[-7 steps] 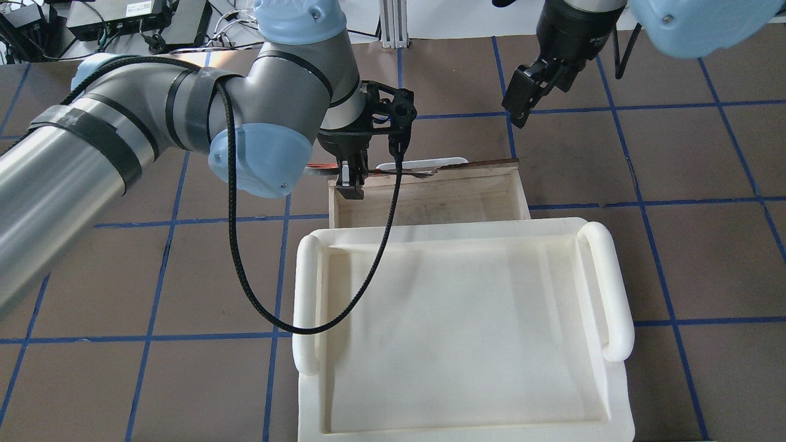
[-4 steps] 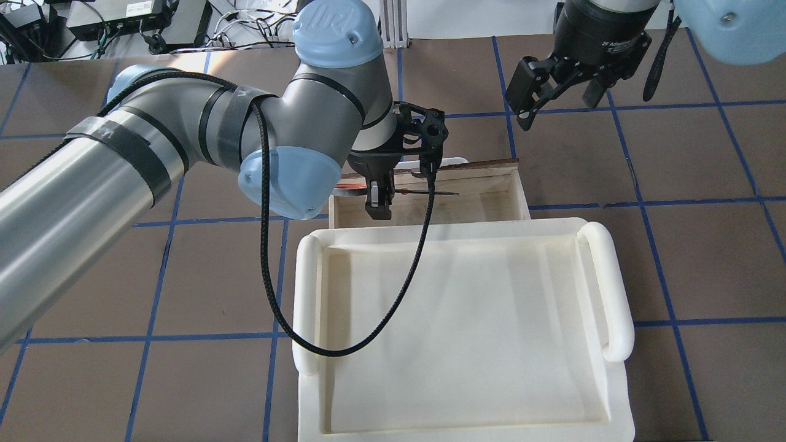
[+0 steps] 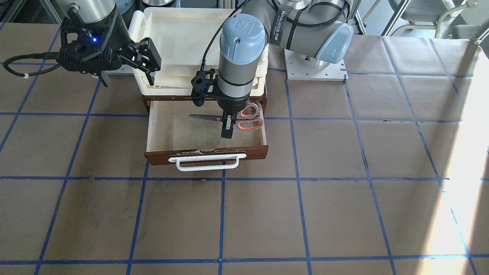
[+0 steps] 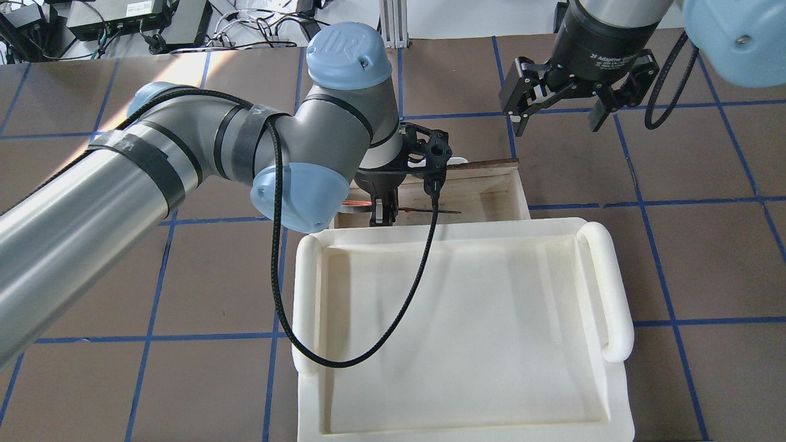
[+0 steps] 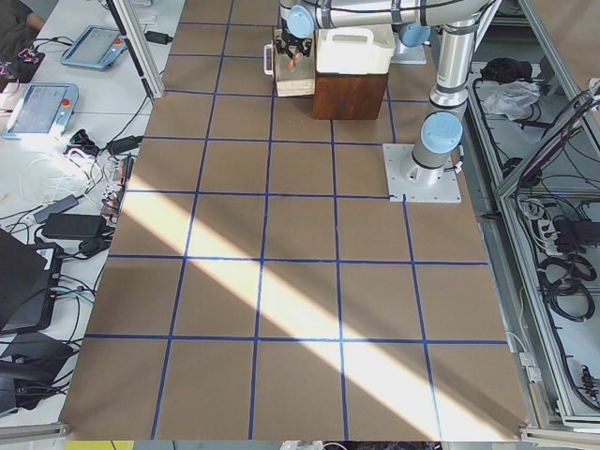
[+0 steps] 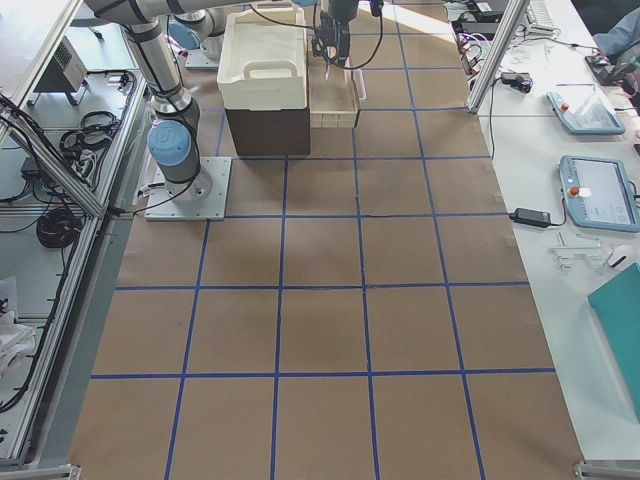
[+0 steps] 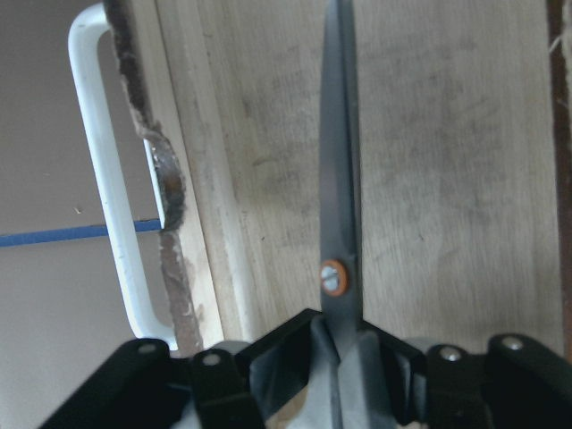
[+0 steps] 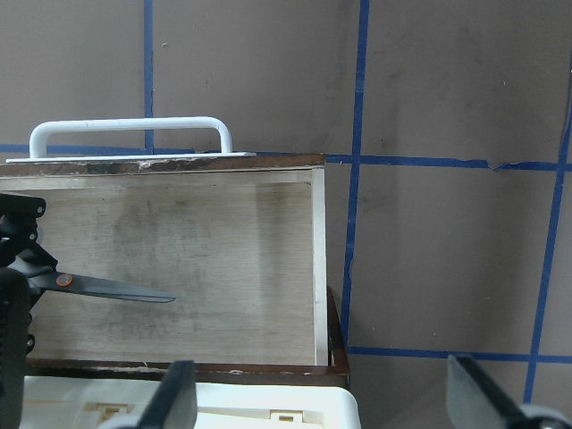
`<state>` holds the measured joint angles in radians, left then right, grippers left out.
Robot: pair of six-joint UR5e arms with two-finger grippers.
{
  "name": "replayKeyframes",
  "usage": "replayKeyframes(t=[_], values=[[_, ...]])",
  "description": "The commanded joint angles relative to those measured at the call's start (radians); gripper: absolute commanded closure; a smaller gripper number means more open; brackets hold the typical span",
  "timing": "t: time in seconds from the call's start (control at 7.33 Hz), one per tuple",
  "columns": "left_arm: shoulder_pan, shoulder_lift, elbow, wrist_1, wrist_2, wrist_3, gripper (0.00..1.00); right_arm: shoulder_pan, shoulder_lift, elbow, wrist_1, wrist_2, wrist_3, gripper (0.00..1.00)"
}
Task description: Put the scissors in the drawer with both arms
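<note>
The drawer [image 3: 179, 131] stands pulled open, with a dark reddish front and a white bar handle [image 3: 208, 162]. My left gripper [image 3: 227, 129] is shut on the scissors [image 3: 250, 116] at the pivot and holds them level just above the drawer's pale floor. The blades point along the drawer. In the overhead view my left gripper [image 4: 382, 212] holds the scissors [image 4: 443, 210] near the drawer's [image 4: 485, 184] inner end. The left wrist view shows the blades [image 7: 340, 179] over the floor. My right gripper [image 4: 556, 116] is open and empty, beyond the drawer's right corner. Its view shows the scissors [image 8: 107, 286].
Stacked cream plastic trays [image 4: 466, 331] sit on the dark cabinet [image 6: 265, 130] above the drawer. The left wrist's black cable [image 4: 344, 362] loops over the top tray. Brown table paper with blue tape lines lies all around.
My left gripper has carried the scissors from over the drawer's front edge back and down into the drawer. My right gripper has turned and shifted slightly right, staying open.
</note>
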<state>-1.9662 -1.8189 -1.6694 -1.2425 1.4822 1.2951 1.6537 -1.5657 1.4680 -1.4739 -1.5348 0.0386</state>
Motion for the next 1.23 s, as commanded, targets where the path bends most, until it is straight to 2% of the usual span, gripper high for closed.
replayKeyframes(t=[0.0, 0.27, 0.41, 0.55, 0.68, 1.09], values=[[0.000, -0.017, -0.004, 0.006, 0.001, 0.004, 1.00, 0.037, 0.004, 0.003, -0.009, -0.004, 0.023, 0.00], [0.000, -0.023, -0.004, 0.011, 0.001, -0.005, 0.43, 0.037, 0.006, 0.003, -0.009, -0.008, 0.015, 0.00], [0.000, -0.025, -0.004, 0.014, 0.001, -0.008, 0.41, 0.037, 0.007, 0.003, -0.009, -0.004, 0.014, 0.00], [0.000, -0.023, -0.004, 0.014, 0.001, -0.010, 0.26, 0.037, 0.007, 0.005, -0.009, -0.002, 0.011, 0.00], [0.000, -0.013, 0.002, 0.012, 0.001, -0.011, 0.21, 0.037, 0.007, 0.005, -0.011, -0.002, 0.009, 0.00], [0.000, 0.041, 0.025, -0.023, 0.004, -0.172, 0.20, 0.037, 0.007, 0.005, -0.013, -0.002, 0.010, 0.00]])
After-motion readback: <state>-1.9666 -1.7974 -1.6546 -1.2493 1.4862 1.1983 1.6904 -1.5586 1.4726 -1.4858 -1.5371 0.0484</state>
